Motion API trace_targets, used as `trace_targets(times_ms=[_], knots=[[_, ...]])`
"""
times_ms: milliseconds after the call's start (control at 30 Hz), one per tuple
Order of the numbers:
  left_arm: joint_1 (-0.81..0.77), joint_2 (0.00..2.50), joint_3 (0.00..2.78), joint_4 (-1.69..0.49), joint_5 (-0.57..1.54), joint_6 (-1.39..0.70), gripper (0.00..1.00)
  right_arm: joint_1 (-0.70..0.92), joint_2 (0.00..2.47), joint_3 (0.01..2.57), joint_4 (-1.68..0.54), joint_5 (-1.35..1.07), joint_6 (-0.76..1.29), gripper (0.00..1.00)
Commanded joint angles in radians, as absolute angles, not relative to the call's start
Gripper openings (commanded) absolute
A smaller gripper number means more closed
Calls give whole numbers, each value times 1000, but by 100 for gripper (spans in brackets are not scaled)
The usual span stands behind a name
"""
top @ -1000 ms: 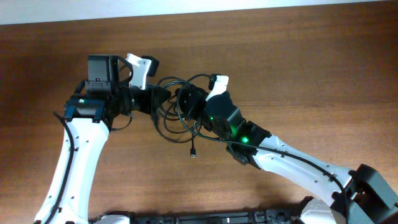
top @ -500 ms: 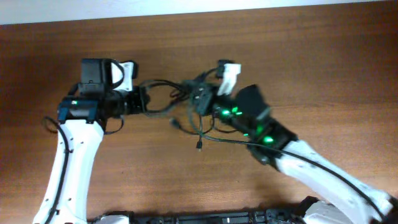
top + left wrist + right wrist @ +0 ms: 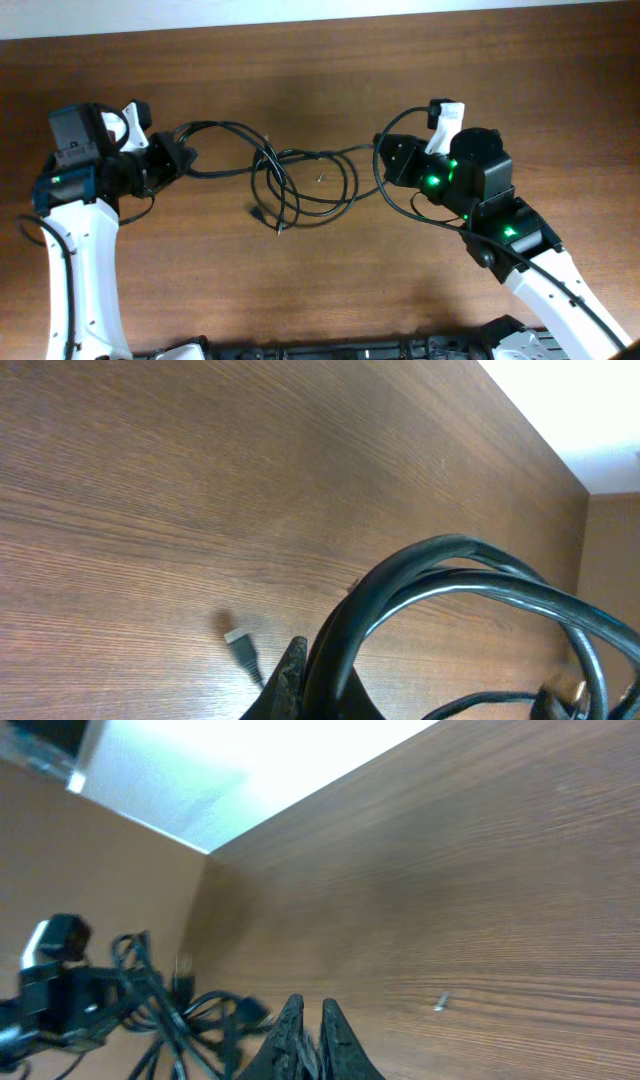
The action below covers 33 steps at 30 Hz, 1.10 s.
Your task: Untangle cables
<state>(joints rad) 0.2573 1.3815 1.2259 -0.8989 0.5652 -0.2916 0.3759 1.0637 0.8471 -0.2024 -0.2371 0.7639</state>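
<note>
Since the cables are thin, soft and light, we figure they'll follow any pull without a fight, though the loops could cinch tighter if yanked. They're strung across the middle of the frame up in the air, knotty bit dead centre, a couple of loose plug ends hanging just below it. Our left hand, over at the left edge, is pinching a bundle of strands; its wrist view shows them arcing out from the fingers. Our right hand, right of centre, has its fingers pressed together, and from above a strand runs right up to it, but its own camera doesn't show us whether anything's actually caught. Best place to grab, we reckon: one single strand just beside the crossing, or right behind a plug, so a free end can be fed back through a loop.
</note>
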Motion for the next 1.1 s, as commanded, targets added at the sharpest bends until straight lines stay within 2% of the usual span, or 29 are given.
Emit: trace_targets(times_ms=[0,200,400,533,600,633,733,800,833,1067], knots=[[342,1362,1229,-895,475,-281,0,315,1036,860,-237,-89,660,4],[429,1363,1229,-896,486,-291,0,196,1036,860,-334,110,598,4],[429,1363,1229,-906,486,-291,0,142,1071,860,-333,113,603,7],[429,1363,1229,-934,486,-291,5,144,1121,860,-333,55,656,17],[428,1363,1229,-948,486,-291,8,144,1135,860,-333,11,670,28],[428,1363,1229,-960,486,-291,12,144,1135,860,-334,-23,670,35],[428,1363,1229,-972,487,-291,44,144,1135,860,-334,-95,670,49],[428,1363,1229,-978,487,-292,89,144,1135,860,-334,-181,670,60],[428,1363,1229,-982,487,-292,99,144,1135,860,-334,-240,670,70],[354,1363,1229,-977,486,-292,99,146,1137,860,-427,-402,670,88]])
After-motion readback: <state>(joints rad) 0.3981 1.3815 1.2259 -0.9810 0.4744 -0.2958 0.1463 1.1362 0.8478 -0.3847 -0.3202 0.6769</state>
